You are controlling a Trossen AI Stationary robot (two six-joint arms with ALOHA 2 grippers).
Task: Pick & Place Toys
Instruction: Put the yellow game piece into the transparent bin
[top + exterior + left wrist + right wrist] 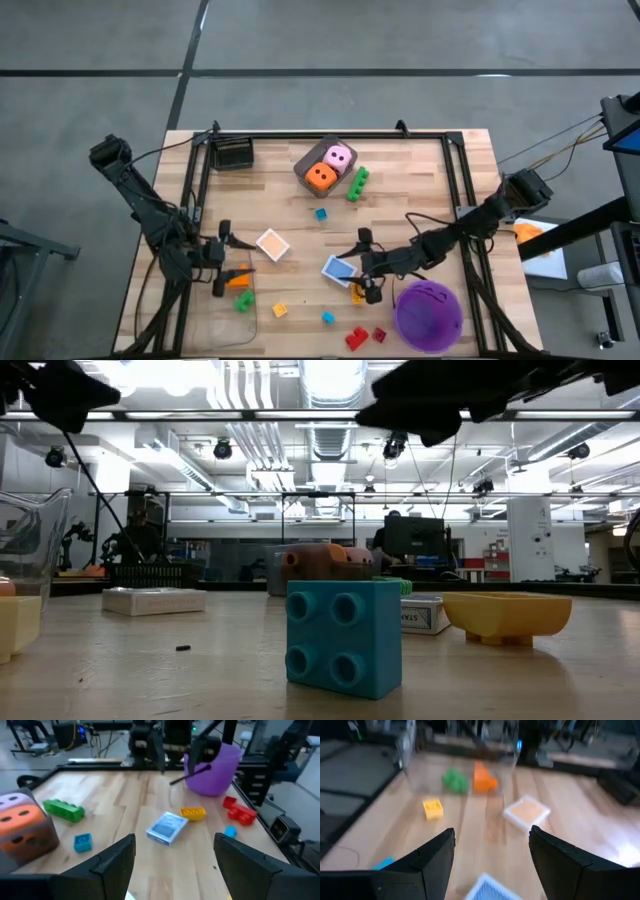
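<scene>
Now the left gripper (pixel 221 262) is open and holds nothing, near the orange tile (pixel 271 244). Across the table, the right gripper (pixel 368 265) is open too, beside the blue tile (pixel 338 269).

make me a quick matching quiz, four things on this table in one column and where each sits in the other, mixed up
Things:
1. orange die
2. purple bucket
3. green long brick
4. blue tile

Places:
A. lying flat beside the right gripper
B. table corner under the right arm, near the red bricks
C. just beside the container with the dice
D. next to the pink die in a container

Pairs: 1-D, 2-B, 3-C, 4-A
</scene>
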